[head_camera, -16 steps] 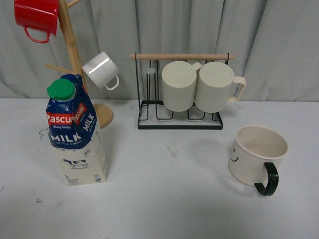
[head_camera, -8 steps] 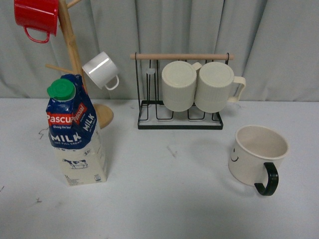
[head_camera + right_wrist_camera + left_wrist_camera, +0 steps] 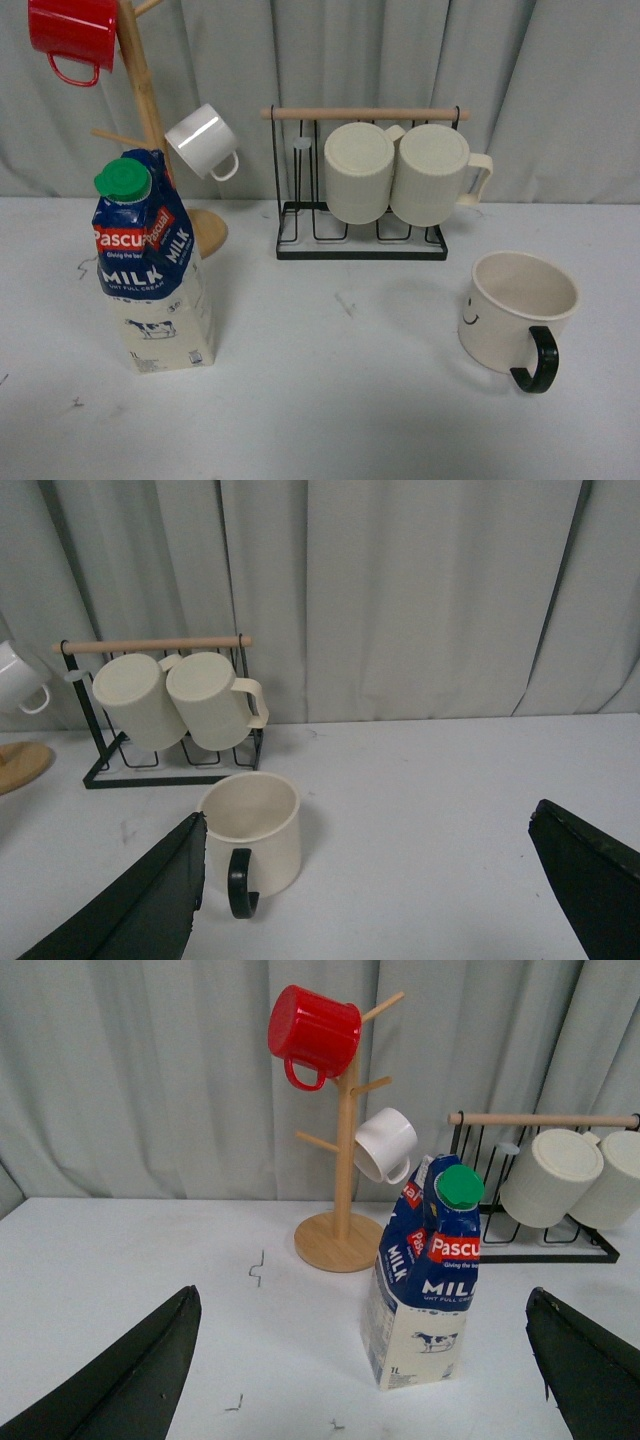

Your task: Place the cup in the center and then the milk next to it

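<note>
The cup (image 3: 516, 312), a wide cream mug with a black handle and a smiley face, stands upright at the right of the table. It also shows in the right wrist view (image 3: 254, 831), beside one finger of my open right gripper (image 3: 370, 880). The milk (image 3: 150, 265), a blue and cream Pascual carton with a green cap, stands upright at the left. In the left wrist view the milk (image 3: 424, 1282) stands ahead of my open left gripper (image 3: 365, 1360), between its wide-spread fingers. The center (image 3: 345, 320) is bare white tabletop with small black marks. Neither arm shows in the front view.
A black wire rack (image 3: 362, 240) with two ribbed cream mugs (image 3: 400, 172) stands at the back. A wooden mug tree (image 3: 150, 110) at the back left holds a red mug (image 3: 72, 32) and a small white mug (image 3: 203, 142). A grey curtain hangs behind.
</note>
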You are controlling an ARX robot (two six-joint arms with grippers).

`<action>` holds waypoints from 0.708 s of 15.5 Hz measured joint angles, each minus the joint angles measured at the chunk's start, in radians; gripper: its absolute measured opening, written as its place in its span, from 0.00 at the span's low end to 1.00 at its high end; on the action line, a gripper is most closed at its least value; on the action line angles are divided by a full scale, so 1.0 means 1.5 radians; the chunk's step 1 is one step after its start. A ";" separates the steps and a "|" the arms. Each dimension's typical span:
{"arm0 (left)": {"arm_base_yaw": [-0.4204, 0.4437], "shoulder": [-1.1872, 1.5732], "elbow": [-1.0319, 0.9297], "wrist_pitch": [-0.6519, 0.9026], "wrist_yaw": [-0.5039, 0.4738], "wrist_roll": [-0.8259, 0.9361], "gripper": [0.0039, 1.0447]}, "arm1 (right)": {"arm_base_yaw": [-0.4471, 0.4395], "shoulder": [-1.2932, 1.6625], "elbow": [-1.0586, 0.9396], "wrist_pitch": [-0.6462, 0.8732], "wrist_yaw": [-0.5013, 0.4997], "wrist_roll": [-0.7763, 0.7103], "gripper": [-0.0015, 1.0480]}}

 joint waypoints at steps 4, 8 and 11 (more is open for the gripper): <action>0.000 0.000 0.000 0.000 0.000 0.000 0.94 | 0.000 0.000 0.000 0.000 0.000 0.000 0.94; 0.000 0.000 0.000 0.000 0.000 0.000 0.94 | 0.000 0.000 0.000 0.000 0.000 0.000 0.94; 0.000 0.000 0.000 0.000 0.000 0.000 0.94 | -0.007 0.188 0.030 0.119 -0.075 0.085 0.94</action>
